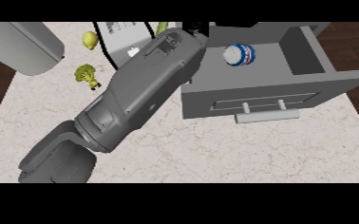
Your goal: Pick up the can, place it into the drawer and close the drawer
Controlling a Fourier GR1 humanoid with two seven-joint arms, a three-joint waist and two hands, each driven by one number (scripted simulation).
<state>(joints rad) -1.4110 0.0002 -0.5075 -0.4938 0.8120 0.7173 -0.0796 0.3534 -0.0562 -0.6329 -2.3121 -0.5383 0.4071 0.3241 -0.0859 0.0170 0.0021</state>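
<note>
- Drawer (266, 99) of grey metal stands pulled out at the right of the marble counter (210, 156), its front panel and bar handle (266, 116) facing the near edge.
- Can (239, 55), blue and white, sits inside the open drawer, in the left part of the tray towards the back, with grey floor showing all round it.
- The drawer's right wall (305, 52) rises well apart from the can; the tray between them is open floor.
- A thick grey left forearm (140, 90) comes in from the lower left and runs diagonally up to the drawer's back left corner, covering that side wall.
- Only a sliver of the black left hand (195, 27) shows past the wrist, near the can but apart from it; I cannot tell whether it is spread or closed.
- In front of the handle, plain marble stretches to the near and right edges.
- Left of the forearm lie a lemon (89, 40) and a piece of broccoli (86, 74), apart from each other.
- Between them and the arm, a pale board with a dark rim (123, 38) lies partly under the forearm.
- A large rounded grey shape (28, 47) fills the far left corner; what it is I cannot tell.
</note>
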